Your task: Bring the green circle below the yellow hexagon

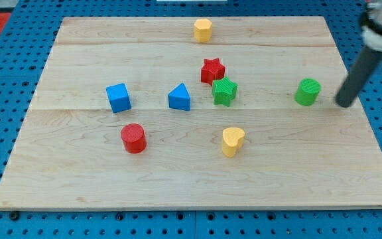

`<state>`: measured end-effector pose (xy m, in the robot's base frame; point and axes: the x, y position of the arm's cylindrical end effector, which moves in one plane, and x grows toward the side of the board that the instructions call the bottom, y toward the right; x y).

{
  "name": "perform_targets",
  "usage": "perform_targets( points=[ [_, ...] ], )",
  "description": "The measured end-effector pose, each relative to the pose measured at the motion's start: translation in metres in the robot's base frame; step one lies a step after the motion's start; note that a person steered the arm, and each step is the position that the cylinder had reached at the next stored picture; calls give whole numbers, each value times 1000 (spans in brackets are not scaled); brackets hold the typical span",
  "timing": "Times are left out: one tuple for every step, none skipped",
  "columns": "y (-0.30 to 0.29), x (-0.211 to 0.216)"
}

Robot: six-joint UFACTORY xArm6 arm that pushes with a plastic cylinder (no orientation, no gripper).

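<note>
The green circle (308, 91) stands at the view's right side of the wooden board. The yellow hexagon (203, 30) stands near the board's top edge, middle, far up and left of the green circle. My tip (343, 103) rests on the board just right of the green circle, slightly lower, with a small gap between them. The dark rod slants up to the view's top right corner.
A red star (212, 70) and a green star (224, 91) touch near the middle. A blue triangle (179, 97), a blue cube (118, 97), a red cylinder (133, 138) and a yellow heart (232, 141) stand around them. The board's right edge (370, 126) is near my tip.
</note>
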<state>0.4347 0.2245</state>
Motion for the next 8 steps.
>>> perform_targets(
  points=[
    [-47,-48],
    [-66,-95],
    [-25,-56],
    [-25,-15],
    [-71,-42],
    [-117,-85],
    [-112,-100],
    [-88,-81]
  ],
)
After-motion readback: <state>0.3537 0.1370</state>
